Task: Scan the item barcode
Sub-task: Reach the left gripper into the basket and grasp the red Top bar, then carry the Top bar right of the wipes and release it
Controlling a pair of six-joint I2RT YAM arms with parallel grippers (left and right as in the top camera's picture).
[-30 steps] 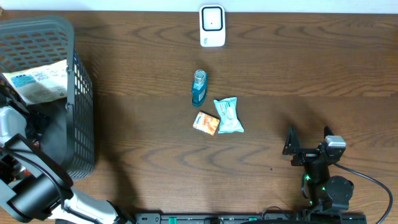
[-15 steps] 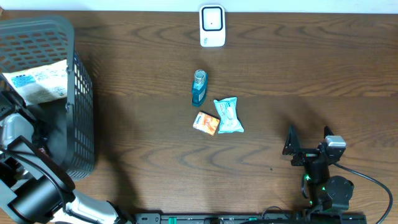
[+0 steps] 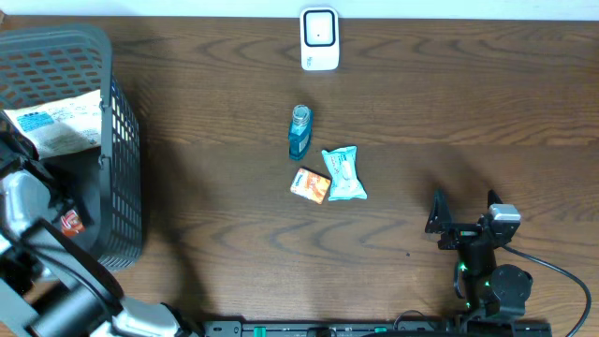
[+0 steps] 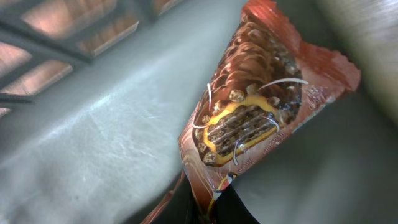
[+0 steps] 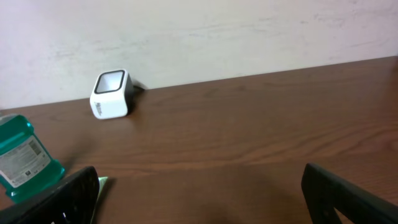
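Up close from the left wrist, left fingers [image 4: 239, 210] pinch one end of a crinkled red-brown snack pack [image 4: 249, 118] inside the basket [image 3: 126, 159]; overhead shows just a red speck; right fingers [image 3: 436, 213] apart.

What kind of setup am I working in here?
Probably a mock shop checkout on a wooden table: a white barcode scanner at the far edge, a grey shopping basket of packets, and a small mouthwash bottle.
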